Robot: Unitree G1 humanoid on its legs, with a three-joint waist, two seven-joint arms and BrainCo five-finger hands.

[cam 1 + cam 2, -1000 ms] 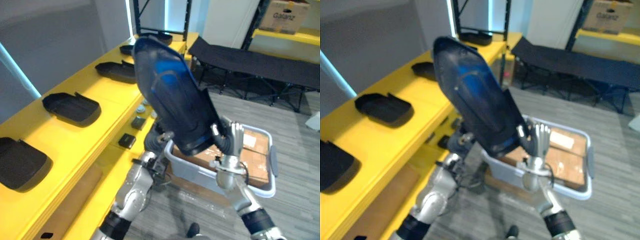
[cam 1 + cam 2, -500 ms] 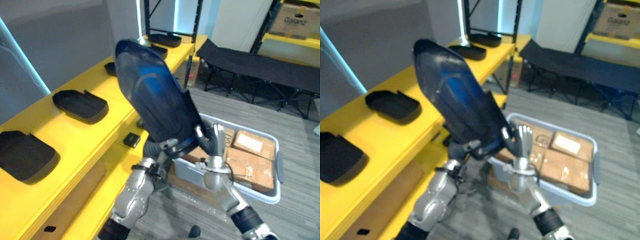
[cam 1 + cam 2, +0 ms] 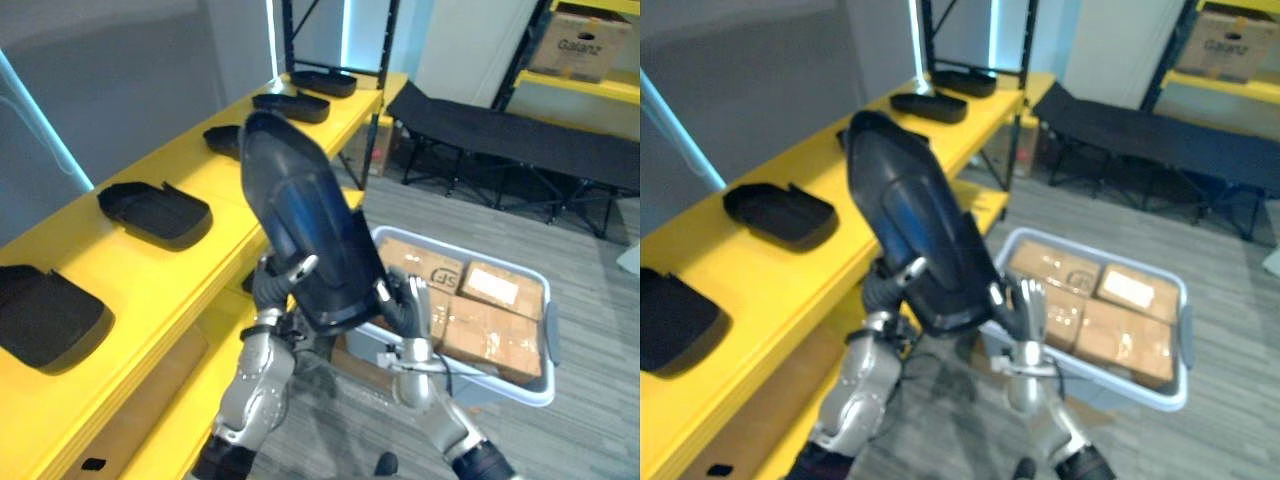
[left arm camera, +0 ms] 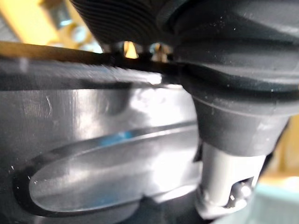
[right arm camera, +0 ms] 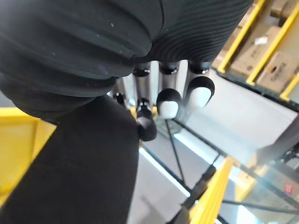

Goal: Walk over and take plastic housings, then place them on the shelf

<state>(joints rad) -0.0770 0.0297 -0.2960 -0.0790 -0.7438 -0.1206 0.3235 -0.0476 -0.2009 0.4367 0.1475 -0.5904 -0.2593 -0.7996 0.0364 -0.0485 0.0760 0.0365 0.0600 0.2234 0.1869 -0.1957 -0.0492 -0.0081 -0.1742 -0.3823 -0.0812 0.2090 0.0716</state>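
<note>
Left eye view: the housing (image 3: 310,240), centre frame, hangs lower than a moment ago, not yet on the yellow shelf (image 3: 170,275) at left. Left wrist view: the left hand (image 4: 229,121) clamps it by the thumb. Right wrist view: the right hand (image 5: 167,100) braces it, fingers curled.

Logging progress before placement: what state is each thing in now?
held housing: raised, tilted, between both hands
left hand: thumb curled over the held housing
right hand: fingers curled against its edge
shelf housings: lying on the yellow shelf
grey bin: on the floor, holding cardboard boxes
</note>
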